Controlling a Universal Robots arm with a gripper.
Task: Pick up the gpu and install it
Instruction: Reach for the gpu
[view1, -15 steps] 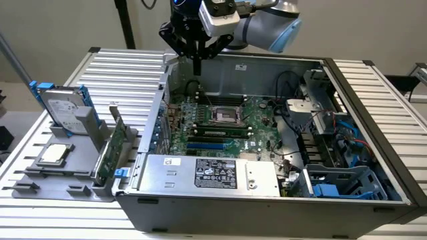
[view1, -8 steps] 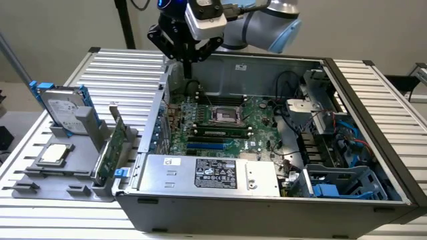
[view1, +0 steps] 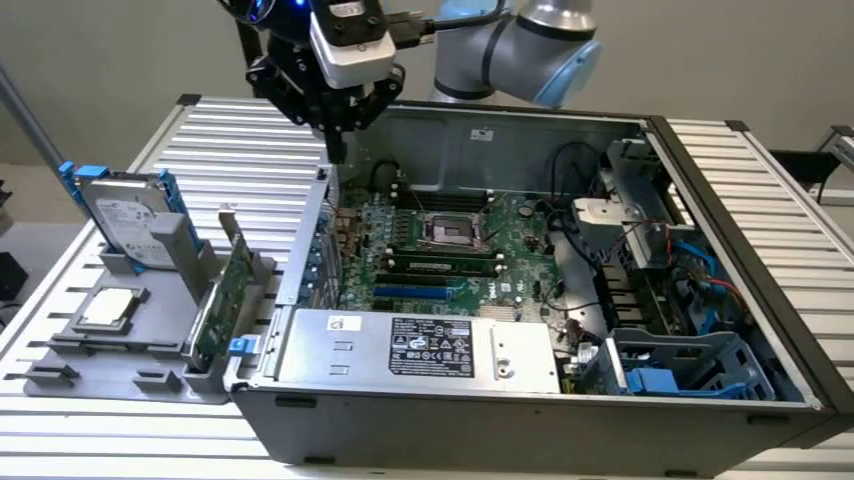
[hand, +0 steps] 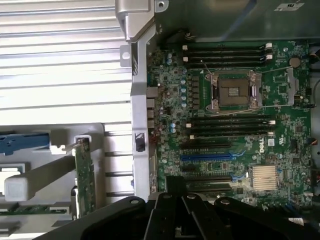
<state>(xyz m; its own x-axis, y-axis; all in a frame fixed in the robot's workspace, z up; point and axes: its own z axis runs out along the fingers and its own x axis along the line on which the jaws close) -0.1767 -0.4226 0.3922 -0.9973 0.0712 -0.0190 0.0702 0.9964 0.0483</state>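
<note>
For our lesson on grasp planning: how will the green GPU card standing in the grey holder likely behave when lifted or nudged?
Probably stiff: the gpu is a flat circuit board. Likely light, being thin. Standing on edge in the grey holder, it may tip if pushed sideways.

Near end of the gpu (hand: 85, 175), off to my jaws' side, hides behind my gripper (hand: 176, 184) body. Frame edge cuts my arm (view1: 534, 50). Power supply label (view1: 431, 347) text: too small to read.
</note>
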